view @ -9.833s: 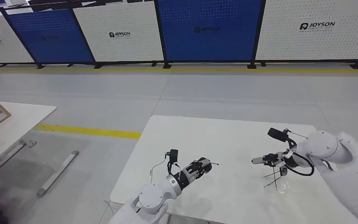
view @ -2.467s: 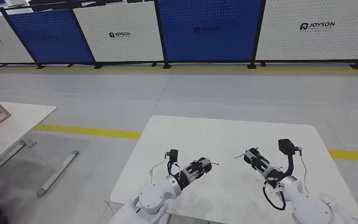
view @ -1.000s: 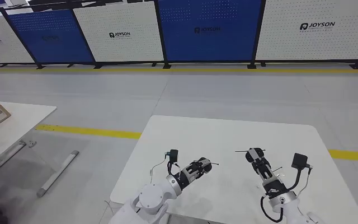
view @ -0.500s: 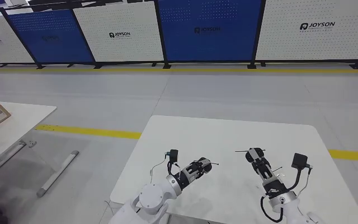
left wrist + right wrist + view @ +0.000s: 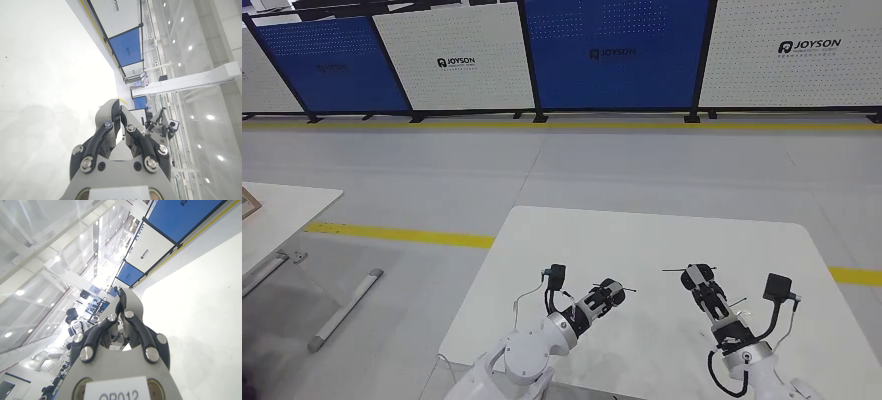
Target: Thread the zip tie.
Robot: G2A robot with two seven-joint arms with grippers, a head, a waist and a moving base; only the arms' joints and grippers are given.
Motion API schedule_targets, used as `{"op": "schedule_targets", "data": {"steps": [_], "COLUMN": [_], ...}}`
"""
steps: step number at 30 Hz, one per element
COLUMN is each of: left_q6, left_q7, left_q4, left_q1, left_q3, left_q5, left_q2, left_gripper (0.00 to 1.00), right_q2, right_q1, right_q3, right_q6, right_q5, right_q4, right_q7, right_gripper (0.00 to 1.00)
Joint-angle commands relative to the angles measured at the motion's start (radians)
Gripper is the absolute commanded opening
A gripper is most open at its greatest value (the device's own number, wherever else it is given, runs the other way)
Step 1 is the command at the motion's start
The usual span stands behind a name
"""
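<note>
Grippers poised face to face above a white table (image 5: 642, 235), well apart, tips turned toward one another in the top view. Right gripper (image 5: 121, 299) clamped shut on the black zip tie (image 5: 115, 288), short tip poking past the fingertips. Rest of the strap seen from above running level toward the other arm, by the look of it held flat and outstretched to present a free end for feeding. Left gripper (image 5: 119, 110) likewise closed, pads pressed together on a thin black strand (image 5: 628, 291) jutting toward the right arm. Too small to identify as the tie's locking head or a separate tie. Both pieces held clear of the tabletop, probably to leave room for lining up and to spare the thin plastic from snagging. Threading not yet begun, judging by the open space between the two ends. Next, in all likelihood: closing that gap with the ends level, any slight tilt liable to send the tip past the slot.
</note>
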Motion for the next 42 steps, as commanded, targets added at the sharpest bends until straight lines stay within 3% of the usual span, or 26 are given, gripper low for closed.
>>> {"op": "schedule_targets", "data": {"steps": [1,3,8,12,17,19,29,35,42], "left_q6": [-0.001,-0.001,-0.001,-0.001,-0.001,-0.001,-0.001,-0.001,-0.001], "left_q7": [-0.001,-0.001,-0.001,-0.001,-0.001,-0.001,-0.001,-0.001,-0.001], "left_q4": [0.0,0.0,0.0,0.0,0.0,0.0,0.0,0.0,0.0], "left_q1": [0.0,0.0,0.0,0.0,0.0,0.0,0.0,0.0,0.0], "left_q3": [0.0,0.0,0.0,0.0,0.0,0.0,0.0,0.0,0.0], "left_q5": [0.0,0.0,0.0,0.0,0.0,0.0,0.0,0.0,0.0], "left_q2": [0.0,0.0,0.0,0.0,0.0,0.0,0.0,0.0,0.0], "left_gripper": [0.0,0.0,0.0,0.0,0.0,0.0,0.0,0.0,0.0], "right_q2": [0.0,-0.001,-0.008,-0.011,-0.017,-0.02,-0.02,-0.021,-0.011], "right_q1": [0.0,-0.001,-0.045,-0.073,-0.065,-0.064,-0.064,-0.102,-0.159], "right_q3": [0.0,0.0,0.083,0.129,0.106,0.114,0.114,0.154,0.233], "right_q6": [0.0,-0.005,-0.102,-0.089,-0.02,-0.024,-0.024,-0.076,-0.112], "right_q5": [0.0,0.006,0.131,0.17,0.106,0.123,0.123,0.029,-0.011], "right_q4": [0.0,-0.003,0.003,0.019,0.021,0.012,0.012,0.021,0.063], "right_q7": [0.0,0.002,-0.042,-0.03,0.106,0.136,0.136,0.154,0.275], "right_gripper": [0.0,0.0,0.0,0.0,0.0,0.0,0.0,0.0,0.0]}}
